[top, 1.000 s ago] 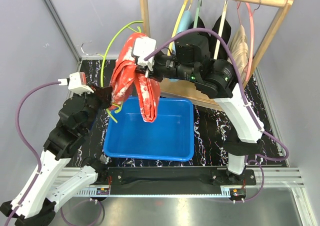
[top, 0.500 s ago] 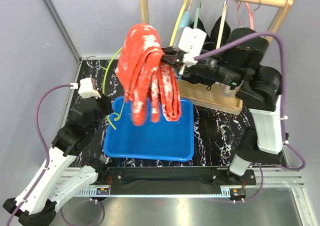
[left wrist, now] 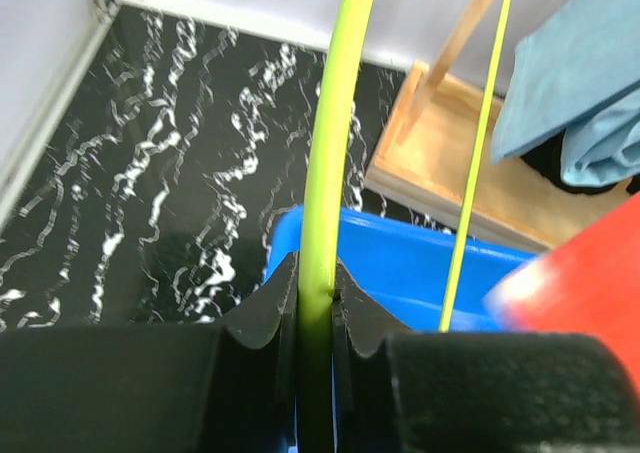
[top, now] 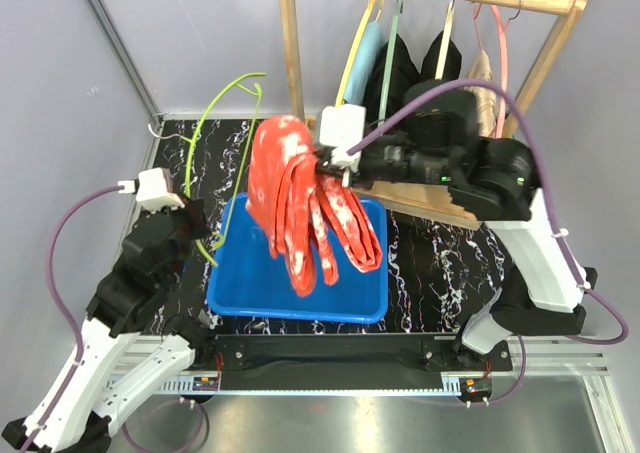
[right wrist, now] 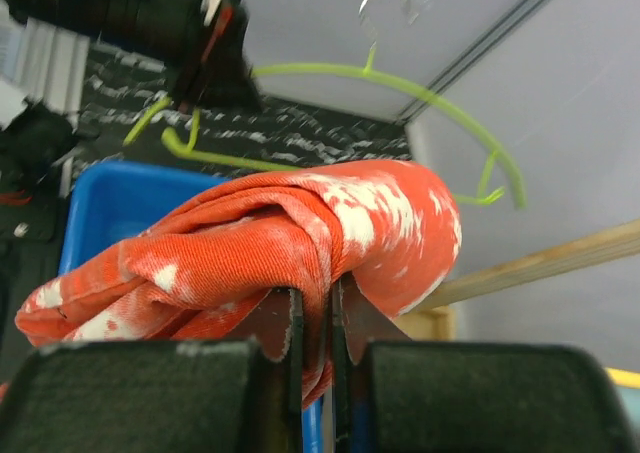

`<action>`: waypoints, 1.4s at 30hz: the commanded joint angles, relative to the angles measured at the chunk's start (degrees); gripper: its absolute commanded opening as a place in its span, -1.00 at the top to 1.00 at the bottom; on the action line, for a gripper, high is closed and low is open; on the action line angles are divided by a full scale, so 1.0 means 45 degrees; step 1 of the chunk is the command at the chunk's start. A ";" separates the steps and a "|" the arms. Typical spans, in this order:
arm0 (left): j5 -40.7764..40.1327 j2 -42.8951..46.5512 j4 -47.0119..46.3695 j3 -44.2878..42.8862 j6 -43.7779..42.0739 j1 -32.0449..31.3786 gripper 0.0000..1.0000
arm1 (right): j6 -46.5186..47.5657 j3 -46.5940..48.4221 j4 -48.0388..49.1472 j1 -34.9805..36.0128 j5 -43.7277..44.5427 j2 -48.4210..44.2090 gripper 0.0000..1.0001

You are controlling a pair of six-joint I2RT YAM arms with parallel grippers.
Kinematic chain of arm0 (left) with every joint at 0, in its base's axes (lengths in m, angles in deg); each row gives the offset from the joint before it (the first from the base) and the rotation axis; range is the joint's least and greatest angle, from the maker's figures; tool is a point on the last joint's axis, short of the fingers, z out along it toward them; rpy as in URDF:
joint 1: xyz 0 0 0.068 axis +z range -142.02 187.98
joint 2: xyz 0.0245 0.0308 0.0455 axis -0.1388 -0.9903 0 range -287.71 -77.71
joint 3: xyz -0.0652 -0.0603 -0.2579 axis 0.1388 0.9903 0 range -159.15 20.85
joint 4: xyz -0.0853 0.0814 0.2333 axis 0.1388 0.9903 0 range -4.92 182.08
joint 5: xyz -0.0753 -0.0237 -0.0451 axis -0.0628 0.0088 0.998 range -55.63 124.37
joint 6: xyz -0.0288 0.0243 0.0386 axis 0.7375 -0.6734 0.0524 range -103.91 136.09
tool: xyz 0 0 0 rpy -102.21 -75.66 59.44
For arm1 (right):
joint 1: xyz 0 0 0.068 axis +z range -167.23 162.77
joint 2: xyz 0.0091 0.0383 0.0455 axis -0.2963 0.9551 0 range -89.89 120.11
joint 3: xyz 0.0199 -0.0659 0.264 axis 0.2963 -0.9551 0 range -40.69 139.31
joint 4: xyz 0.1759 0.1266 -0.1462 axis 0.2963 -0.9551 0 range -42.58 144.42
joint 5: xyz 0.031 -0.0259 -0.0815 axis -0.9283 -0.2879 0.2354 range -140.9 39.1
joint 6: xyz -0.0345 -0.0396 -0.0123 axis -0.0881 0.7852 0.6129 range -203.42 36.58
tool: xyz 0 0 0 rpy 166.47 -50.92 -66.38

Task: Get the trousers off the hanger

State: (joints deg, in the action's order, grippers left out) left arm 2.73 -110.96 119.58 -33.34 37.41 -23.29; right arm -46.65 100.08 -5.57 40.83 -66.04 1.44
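Left fingers (left wrist: 262, 315) clamped on lime-green hanger (left wrist: 335, 123), bare of cloth, raised over left side of black marbled bench (top: 425, 258). Blue bin (top: 350, 285) sat on bench at centre. Red white-patterned trousers (top: 300, 198) hung above bin, clear of hanger, bunched fold pinched between right fingers (right wrist: 272, 323), loose ends dangling toward bin. Right arm lay across front of wooden rack (top: 290, 43) behind. Rack carried light blue trousers (top: 368, 53), two black trousers (top: 400, 73), beige trousers (top: 485, 88) on hangers.
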 commanded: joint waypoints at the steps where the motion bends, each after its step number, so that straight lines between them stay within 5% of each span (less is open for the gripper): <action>1: -0.0937 0.0728 -0.0870 -0.0047 -0.0636 0.0015 1.00 | 0.0402 -0.1159 0.0831 0.0007 -0.0874 -0.1036 1.00; 20: -0.1056 0.2214 -0.0459 -0.0086 -0.1398 0.0014 1.00 | -0.0105 -0.8584 0.2294 -0.2004 0.0160 -0.4142 0.96; 27: -0.0256 0.1961 -0.0558 -0.0144 -0.1515 0.0014 1.00 | -0.0749 -1.1960 0.5104 -0.1985 -0.0814 -0.4866 0.68; 34: 0.0116 0.1980 -0.0382 -0.0379 -0.1808 0.0014 1.00 | -0.1609 -1.3215 0.7585 -0.1361 -0.1617 -0.3442 0.56; 40: 0.0584 0.1941 -0.0285 -0.0398 -0.1828 -0.0005 1.00 | -0.2526 -1.2144 0.9052 -0.0677 -0.1343 -0.0748 0.41; 41: 0.0817 0.1941 -0.0284 -0.0379 -0.1867 -0.0005 1.00 | -0.2721 -1.1948 0.9169 -0.0638 -0.1401 -0.0145 0.35; 42: 0.0916 0.1883 -0.0226 -0.0437 -0.1925 0.0014 1.00 | -0.2762 -1.1656 0.9228 -0.0579 -0.1576 0.0074 0.08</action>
State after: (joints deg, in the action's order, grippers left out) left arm 4.00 -101.83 121.94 -33.34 29.76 -23.27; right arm -55.94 42.01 25.34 37.29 -70.41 -0.96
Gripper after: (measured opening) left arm 0.150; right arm 0.379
